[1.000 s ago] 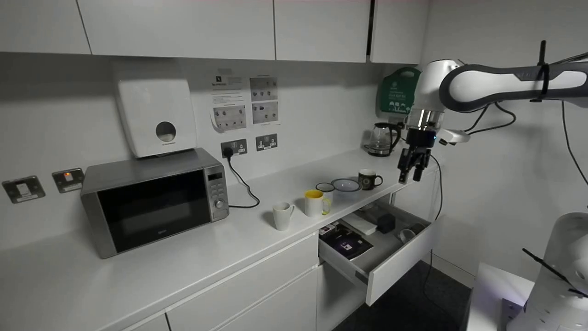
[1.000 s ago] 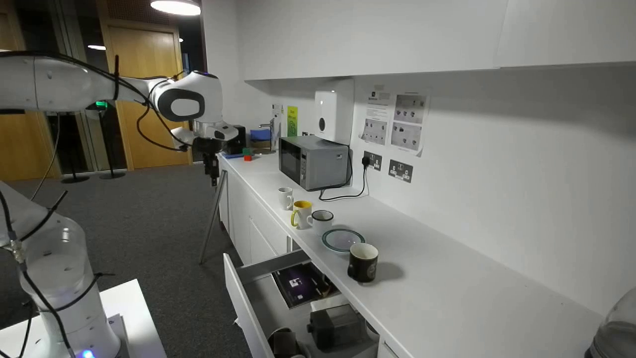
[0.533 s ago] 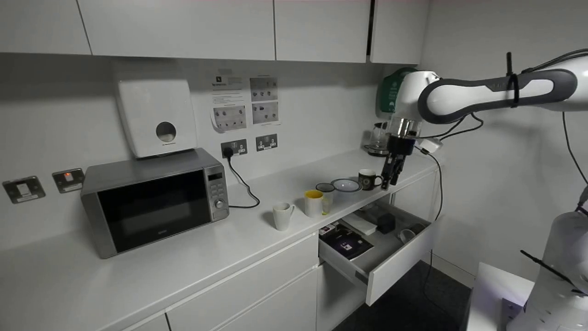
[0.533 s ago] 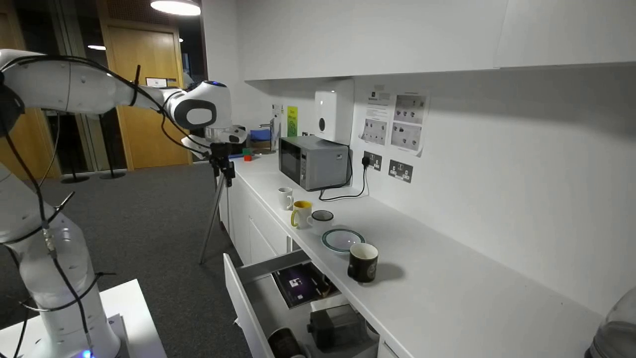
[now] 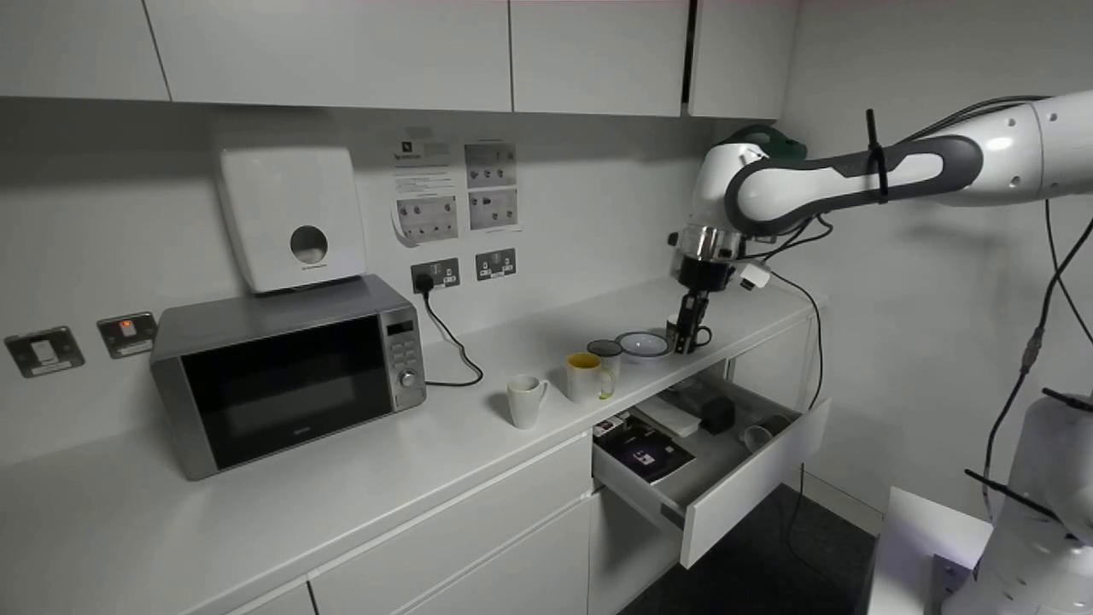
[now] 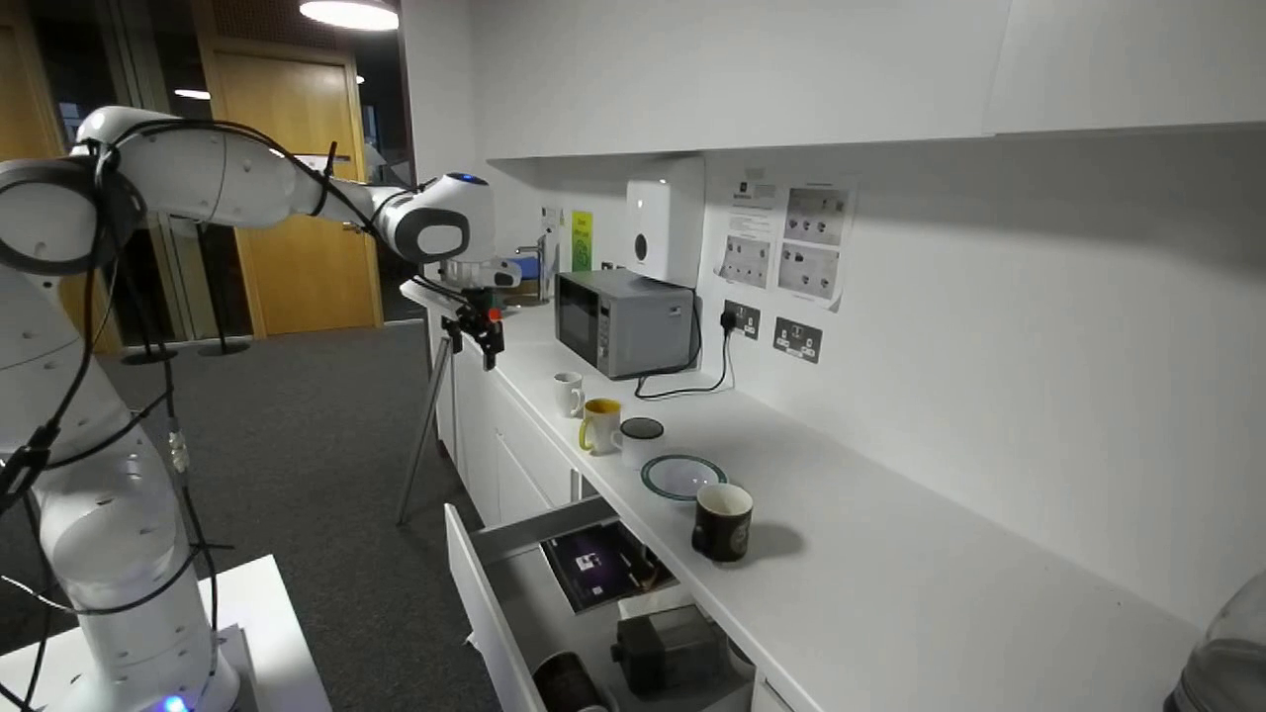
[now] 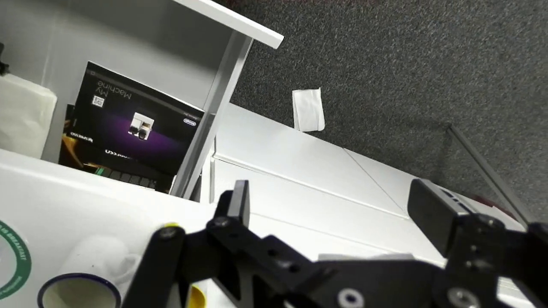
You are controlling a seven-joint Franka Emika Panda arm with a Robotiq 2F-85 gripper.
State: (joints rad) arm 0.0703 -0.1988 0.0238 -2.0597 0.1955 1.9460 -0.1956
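Wrist view: pincer [image 7: 332, 205] wide apart, yel. mug [image 7: 198, 298] partly hidden behind it; blk booklet [image 7: 132, 128] in open drawer [image 7: 141, 47].

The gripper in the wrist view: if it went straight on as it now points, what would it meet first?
Probably the white cabinet fronts beside the open drawer; they show between the tips of the open gripper. Depth is unclear, so the edge of the counter could come first.
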